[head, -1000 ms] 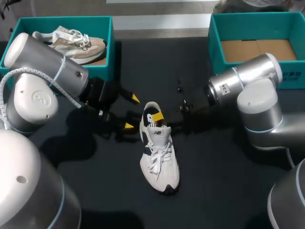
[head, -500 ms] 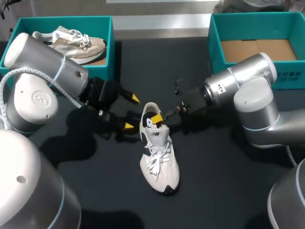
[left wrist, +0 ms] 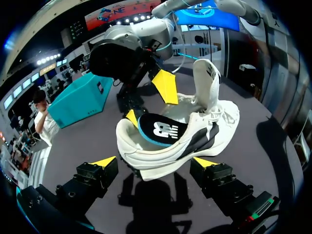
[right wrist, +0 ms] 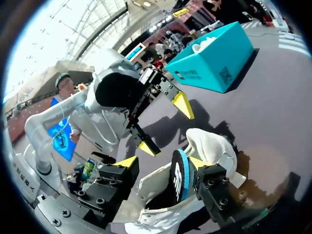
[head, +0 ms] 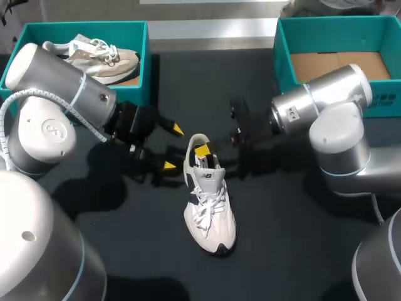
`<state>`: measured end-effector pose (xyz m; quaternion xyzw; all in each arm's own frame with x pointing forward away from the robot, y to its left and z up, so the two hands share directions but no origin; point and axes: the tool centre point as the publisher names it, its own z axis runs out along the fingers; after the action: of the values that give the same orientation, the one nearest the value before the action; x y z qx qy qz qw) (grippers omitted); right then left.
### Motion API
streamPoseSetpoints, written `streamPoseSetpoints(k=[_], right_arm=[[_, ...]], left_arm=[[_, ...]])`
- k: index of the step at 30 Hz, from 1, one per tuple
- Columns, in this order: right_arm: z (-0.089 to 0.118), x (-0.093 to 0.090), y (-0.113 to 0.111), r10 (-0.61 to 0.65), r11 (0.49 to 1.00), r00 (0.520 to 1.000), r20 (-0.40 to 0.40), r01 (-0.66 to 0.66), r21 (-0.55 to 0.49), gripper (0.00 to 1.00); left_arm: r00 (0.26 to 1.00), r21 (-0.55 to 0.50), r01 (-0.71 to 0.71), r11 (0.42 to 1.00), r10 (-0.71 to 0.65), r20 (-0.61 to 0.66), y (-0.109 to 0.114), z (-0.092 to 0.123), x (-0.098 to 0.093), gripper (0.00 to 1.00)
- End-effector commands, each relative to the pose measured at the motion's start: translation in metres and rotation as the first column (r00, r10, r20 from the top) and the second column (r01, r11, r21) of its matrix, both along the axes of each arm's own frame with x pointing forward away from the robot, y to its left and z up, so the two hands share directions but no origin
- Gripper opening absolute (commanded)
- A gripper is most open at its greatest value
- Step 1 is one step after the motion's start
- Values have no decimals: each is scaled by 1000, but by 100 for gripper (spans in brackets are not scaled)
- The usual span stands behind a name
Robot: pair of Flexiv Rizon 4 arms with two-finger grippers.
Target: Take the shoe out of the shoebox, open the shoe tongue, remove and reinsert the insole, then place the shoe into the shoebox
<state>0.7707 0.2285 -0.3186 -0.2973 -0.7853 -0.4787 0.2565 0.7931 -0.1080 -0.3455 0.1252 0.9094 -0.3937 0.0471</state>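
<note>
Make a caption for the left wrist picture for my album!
Shoe just ahead of my open left fingers, black insole sticking up at its heel, right fingers over it.

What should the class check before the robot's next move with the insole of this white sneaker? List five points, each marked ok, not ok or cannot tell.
1. White sneaker out of the box, upright on the table: ok.
2. Tongue pulled up, mouth open: ok.
3. Insole seated flat: not ok; its heel end sits raised at the collar.
4. Right gripper shut on the insole: not ok; the insole stands between open fingers.
5. Left gripper steadying the sneaker: not ok; it is open beside the heel, not gripping.
</note>
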Motion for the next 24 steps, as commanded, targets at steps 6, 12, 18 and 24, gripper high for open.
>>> streamPoseSetpoints(k=[6, 12, 18, 24], right_arm=[[46, 0, -18, -38, 995, 999, 32, 41, -94, 99], [62, -18, -41, -206, 971, 978, -29, 201, -132, 91], [72, -23, -45, -381, 903, 921, -75, 354, -244, 0], [64, -18, -37, -556, 734, 831, -17, 482, -478, 0]], left_arm=[[1000, 4, -1, 1000, 1, 0, 0, 0, -1, 100], [1000, 4, -1, 1000, 1, 0, 0, 0, -1, 100], [1000, 4, -1, 1000, 1, 0, 0, 0, -1, 100], [1000, 4, -1, 1000, 1, 0, 0, 0, -1, 100]])
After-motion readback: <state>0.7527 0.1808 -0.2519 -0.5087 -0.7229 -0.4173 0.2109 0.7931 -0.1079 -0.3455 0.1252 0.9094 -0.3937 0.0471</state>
